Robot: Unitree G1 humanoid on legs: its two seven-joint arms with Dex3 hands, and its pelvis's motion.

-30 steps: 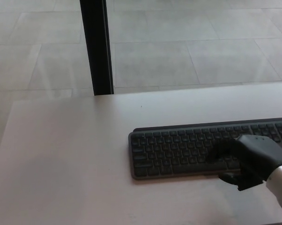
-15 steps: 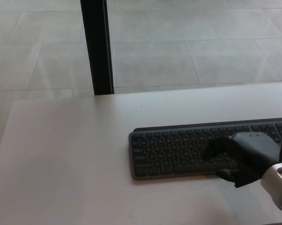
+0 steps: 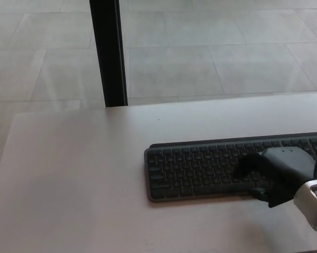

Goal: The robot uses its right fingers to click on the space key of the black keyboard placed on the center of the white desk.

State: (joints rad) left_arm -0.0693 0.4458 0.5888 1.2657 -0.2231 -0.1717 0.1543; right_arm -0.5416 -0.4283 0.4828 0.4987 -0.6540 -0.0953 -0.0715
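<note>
My right hand [image 3: 277, 176] sits curled, grasping nothing, fingers [image 3: 248, 164] over the lower key rows of the keyboard [image 3: 200, 168], lower right of frame. Risk: the hand looks bulky, so neighbouring keys may get pressed along with space.

The keyboard [image 3: 211, 167] was laid on the desk [image 3: 85, 179], toward its right side, with its right end cut off by the picture edge. The right hand [image 3: 271, 176] was placed over the keyboard's near right part, its fingers [image 3: 245, 164] set on the lower key rows. A post [image 3: 108, 52] was stood on the floor [image 3: 211, 58] behind the desk's far edge, left of the keyboard.
</note>
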